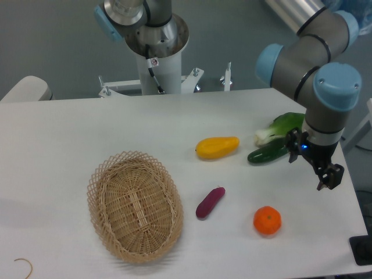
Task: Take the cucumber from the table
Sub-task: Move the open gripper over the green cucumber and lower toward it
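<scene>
The cucumber [268,152], dark green and glossy, lies on the white table [87,128] at the right, its far end touching a leafy green vegetable. My gripper [330,179] hangs just right of and slightly nearer than the cucumber, well above the table. It points down, looks open and holds nothing. The black wrist hides the cucumber's right tip.
A light-green leafy vegetable with a white stem [283,126] lies behind the cucumber. A yellow fruit [217,147] sits to its left. Nearer are a purple piece [210,201] and an orange [267,220]. A wicker basket [135,204] stands front left. The table's right edge is close to the gripper.
</scene>
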Action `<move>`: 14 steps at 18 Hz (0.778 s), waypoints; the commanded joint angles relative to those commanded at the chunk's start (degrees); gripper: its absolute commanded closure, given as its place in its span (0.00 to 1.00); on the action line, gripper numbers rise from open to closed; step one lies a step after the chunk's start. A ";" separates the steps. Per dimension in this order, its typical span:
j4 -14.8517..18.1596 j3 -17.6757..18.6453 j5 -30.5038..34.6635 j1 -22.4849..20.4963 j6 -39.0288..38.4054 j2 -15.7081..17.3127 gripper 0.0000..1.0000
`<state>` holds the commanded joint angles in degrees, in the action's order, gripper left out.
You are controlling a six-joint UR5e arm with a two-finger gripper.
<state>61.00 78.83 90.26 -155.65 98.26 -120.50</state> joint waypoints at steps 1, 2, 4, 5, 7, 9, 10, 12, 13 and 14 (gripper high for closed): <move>-0.70 0.62 1.14 0.00 0.00 -0.09 0.00; -1.14 1.15 2.28 0.09 0.17 -0.17 0.00; -2.11 1.33 3.69 0.26 0.52 -1.05 0.00; -2.64 1.33 4.05 0.35 0.53 -1.75 0.00; -3.87 2.02 5.79 0.35 1.23 -2.55 0.00; -4.84 4.30 9.48 0.35 1.93 -2.55 0.00; -6.15 5.71 10.72 0.35 1.50 -2.46 0.00; -7.65 7.82 11.17 0.35 0.79 -2.11 0.00; -8.00 8.79 11.17 0.26 0.88 -1.93 0.00; -8.00 9.06 11.08 -0.17 0.53 -1.85 0.00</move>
<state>53.00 87.89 101.34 -155.83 98.79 -122.34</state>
